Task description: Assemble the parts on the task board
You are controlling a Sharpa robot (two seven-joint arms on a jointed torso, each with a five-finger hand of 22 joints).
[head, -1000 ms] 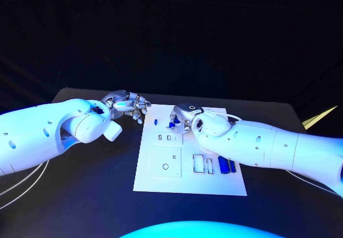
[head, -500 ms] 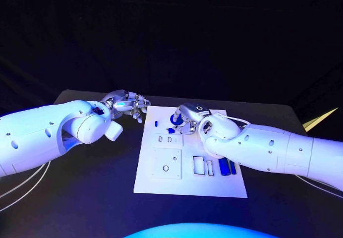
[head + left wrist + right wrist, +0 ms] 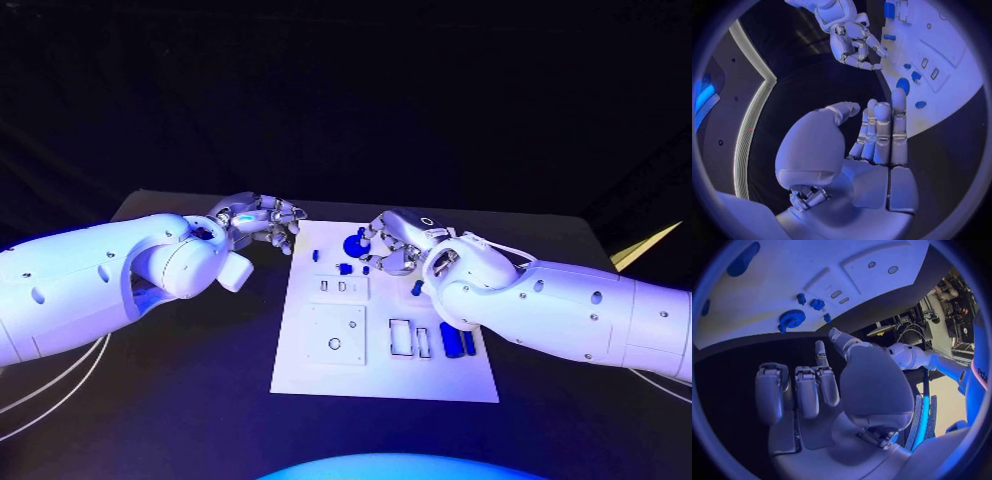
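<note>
Task board (image 3: 382, 375): a white plate lying flat at the middle of the black table (image 3: 159, 400), long axis running away from the robot. Parts: a round blue gear-like piece (image 3: 356, 242) and several smaller blue pieces (image 3: 346, 268) are seen at the far end of the board; 2 long blue pieces (image 3: 460, 340) lie at the near right, beside pale rectangular recesses (image 3: 400, 334). Left hand (image 3: 264, 218): held over the table just off the board's far left edge, fingers extended and close together in the left wrist view (image 3: 879, 135), nothing seen in them; judged empty and open. Right hand (image 3: 392, 243): poised above the board's far end beside the gear-like piece, fingers partly curled in the right wrist view (image 3: 807, 390), no part seen between them; judged empty and open. Step in hand, as judged: a reach by the right hand for 1 of the far-end pieces. A good grasp would be made from above, with the fingers closed on the chosen piece alone, neighbours left undisturbed, and the board kept from sliding. Hard to make out: the right fingertips are partly masked by the wrist in the head view; they are well clear of the board. The shapes of the smaller pieces, and whether they stand in sockets or lie loose, cannot be resolved.
</note>
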